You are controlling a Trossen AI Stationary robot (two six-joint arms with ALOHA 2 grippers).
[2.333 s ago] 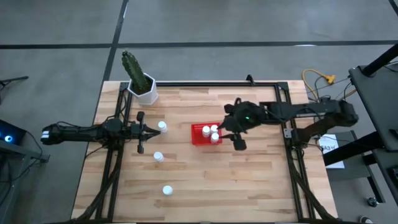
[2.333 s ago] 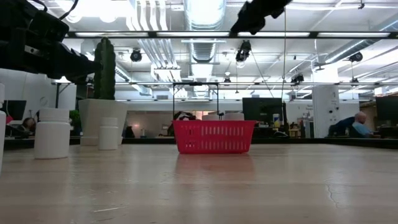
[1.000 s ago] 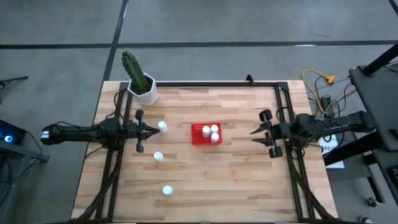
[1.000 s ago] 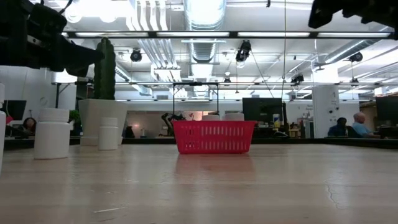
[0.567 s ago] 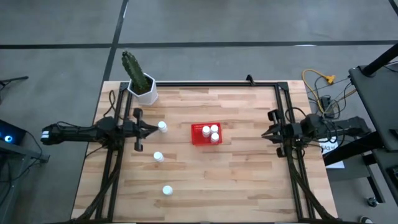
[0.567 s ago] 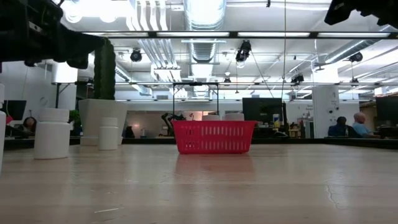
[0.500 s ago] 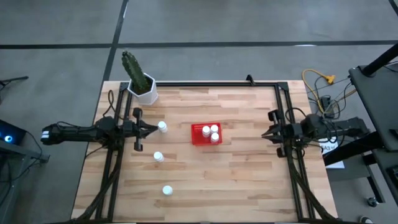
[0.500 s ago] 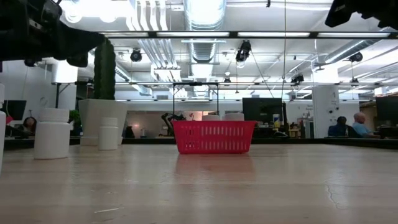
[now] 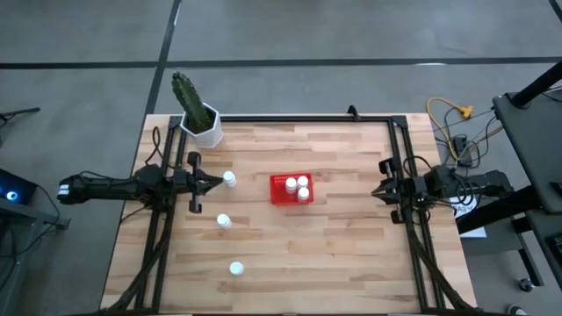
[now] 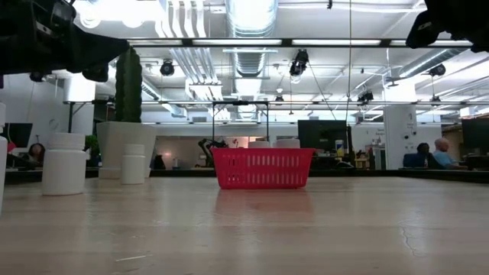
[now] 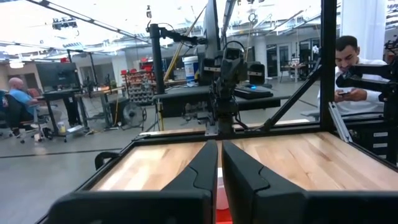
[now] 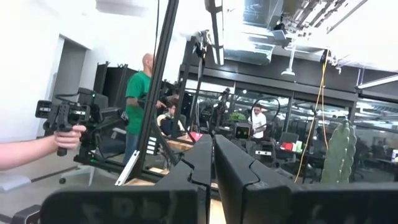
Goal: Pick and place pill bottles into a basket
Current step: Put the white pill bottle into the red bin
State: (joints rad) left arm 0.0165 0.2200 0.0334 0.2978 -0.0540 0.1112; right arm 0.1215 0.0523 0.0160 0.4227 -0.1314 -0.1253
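In the low view, the bottles in the basket [image 10: 263, 168] are screened by its red mesh wall, only two white caps [image 10: 287, 143] being seen above the rim, so their number cannot be established there. A bottle [image 10: 2, 172] is cut off by that picture's left edge. In the left wrist view, the basket is largely masked by the left claw [image 11: 219, 163], a red sliver alone being seen.

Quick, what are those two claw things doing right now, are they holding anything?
Left gripper: closed, holding nothing, raised well above the table.
Right gripper: closed, holding nothing, at the wooden table's right edge.
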